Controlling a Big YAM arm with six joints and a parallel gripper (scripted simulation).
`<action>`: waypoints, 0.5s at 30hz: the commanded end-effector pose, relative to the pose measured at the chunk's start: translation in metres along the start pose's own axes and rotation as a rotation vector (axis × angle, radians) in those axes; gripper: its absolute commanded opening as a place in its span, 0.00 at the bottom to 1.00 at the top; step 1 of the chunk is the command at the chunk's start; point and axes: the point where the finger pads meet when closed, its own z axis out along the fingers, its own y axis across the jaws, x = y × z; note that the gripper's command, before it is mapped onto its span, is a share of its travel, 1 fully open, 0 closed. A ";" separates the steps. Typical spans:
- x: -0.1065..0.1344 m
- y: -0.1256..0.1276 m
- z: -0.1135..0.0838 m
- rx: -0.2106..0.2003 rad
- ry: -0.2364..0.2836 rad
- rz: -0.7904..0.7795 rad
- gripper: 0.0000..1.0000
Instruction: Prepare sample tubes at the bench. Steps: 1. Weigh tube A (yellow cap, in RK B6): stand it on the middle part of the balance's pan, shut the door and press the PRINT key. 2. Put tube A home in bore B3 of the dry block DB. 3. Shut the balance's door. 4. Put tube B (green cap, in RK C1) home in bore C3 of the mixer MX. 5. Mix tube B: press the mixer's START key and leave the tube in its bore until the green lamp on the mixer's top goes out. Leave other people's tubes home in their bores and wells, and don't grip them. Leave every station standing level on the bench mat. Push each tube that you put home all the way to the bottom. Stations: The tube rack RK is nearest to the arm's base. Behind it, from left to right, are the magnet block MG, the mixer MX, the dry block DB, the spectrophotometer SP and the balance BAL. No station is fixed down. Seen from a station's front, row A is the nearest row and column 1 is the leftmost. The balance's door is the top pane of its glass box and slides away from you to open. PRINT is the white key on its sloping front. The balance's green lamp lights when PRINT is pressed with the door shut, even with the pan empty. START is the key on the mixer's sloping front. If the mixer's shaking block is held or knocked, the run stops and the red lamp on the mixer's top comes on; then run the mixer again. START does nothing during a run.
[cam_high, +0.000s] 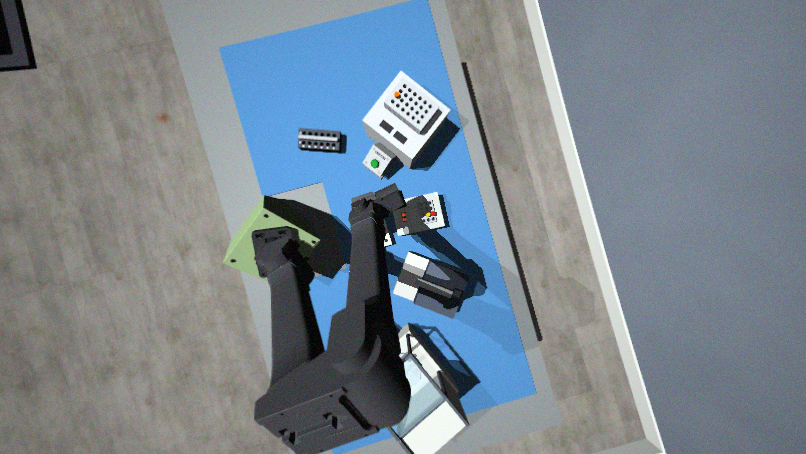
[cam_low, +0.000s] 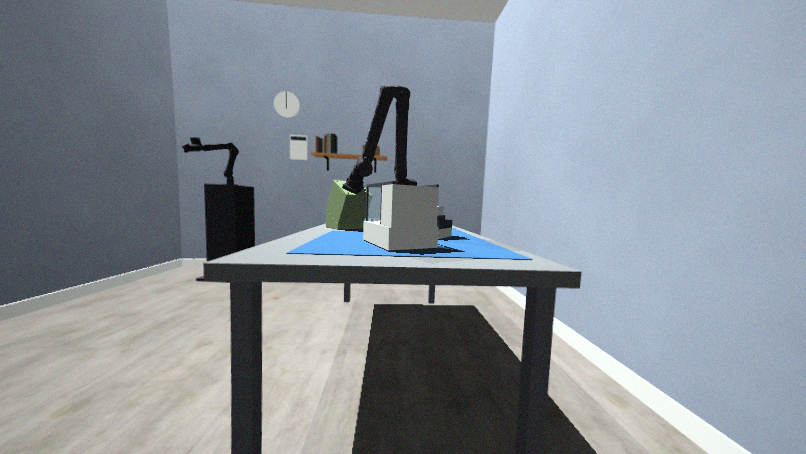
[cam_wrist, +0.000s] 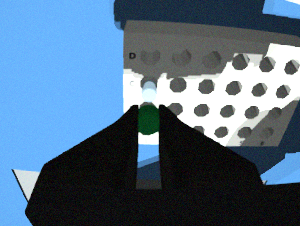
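My gripper (cam_wrist: 148, 113) is shut on tube B's green cap (cam_wrist: 148, 120) in the wrist view. The tube's pale body (cam_wrist: 149, 91) shows beyond the cap, over bore C1 of the white rack RK (cam_wrist: 192, 97). The tube stands partly raised; whether its tip is clear of the bore I cannot tell. In the top view the arm hides the fingers and most of the rack. A yellow cap (cam_high: 428, 214) stands in the dry block DB (cam_high: 437, 200). The mixer MX (cam_high: 414, 147) has its green START key (cam_high: 375, 162) in front. The balance (cam_high: 433, 429) (cam_low: 414, 217) is partly hidden; its door's state is unclear.
The magnet block (cam_high: 319, 138) lies left of the mixer, which holds an orange-capped tube (cam_high: 397, 94). A red cap (cam_high: 433, 213) stands beside the yellow one. The spectrophotometer (cam_high: 405, 291) sits between dry block and balance. The green arm base (cam_high: 245, 248) is at the bench's near side.
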 end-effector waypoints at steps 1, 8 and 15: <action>0.002 0.002 -0.006 -0.001 -0.003 0.001 0.09; 0.002 0.002 -0.009 -0.001 -0.003 0.001 0.09; 0.001 0.003 -0.012 -0.002 -0.005 0.002 0.09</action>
